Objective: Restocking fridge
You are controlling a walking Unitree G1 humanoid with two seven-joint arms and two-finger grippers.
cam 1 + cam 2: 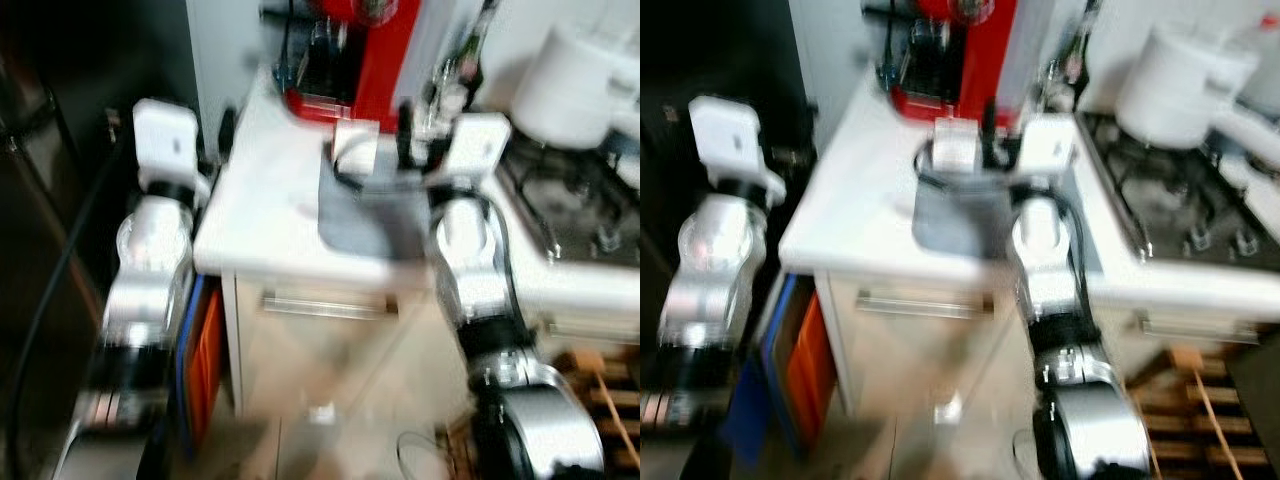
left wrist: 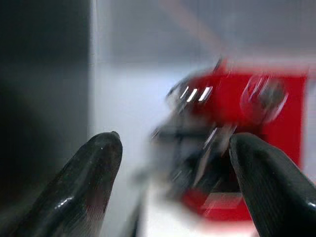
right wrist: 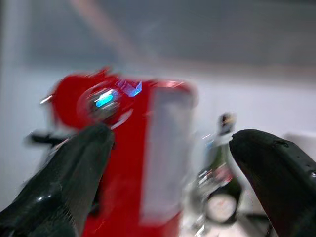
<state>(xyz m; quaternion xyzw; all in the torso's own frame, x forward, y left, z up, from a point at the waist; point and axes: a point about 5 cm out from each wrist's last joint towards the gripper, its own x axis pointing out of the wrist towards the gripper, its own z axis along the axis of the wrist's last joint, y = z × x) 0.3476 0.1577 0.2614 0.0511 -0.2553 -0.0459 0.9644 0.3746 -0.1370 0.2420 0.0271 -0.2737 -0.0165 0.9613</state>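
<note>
All views are blurred by motion. My left gripper (image 2: 173,140) is open with nothing between its fingers, and it points at a red coffee machine (image 2: 237,128). That arm (image 1: 155,240) is raised at the left edge of a white counter (image 1: 270,210). My right gripper (image 3: 170,136) is open and empty too, facing the same red machine (image 3: 123,148) and a dark bottle (image 3: 222,173) beside it. The right arm (image 1: 470,240) reaches over the counter's right side, by a grey patch (image 1: 365,215) on the top.
A gas hob (image 1: 560,210) with a white pot (image 1: 575,85) adjoins the counter on the right. A drawer handle (image 1: 325,305) is below the counter top. An orange and blue object (image 1: 205,360) stands beside the cabinet. A dark tall surface (image 1: 60,200) rises at left, and wooden slats (image 1: 600,390) lie low right.
</note>
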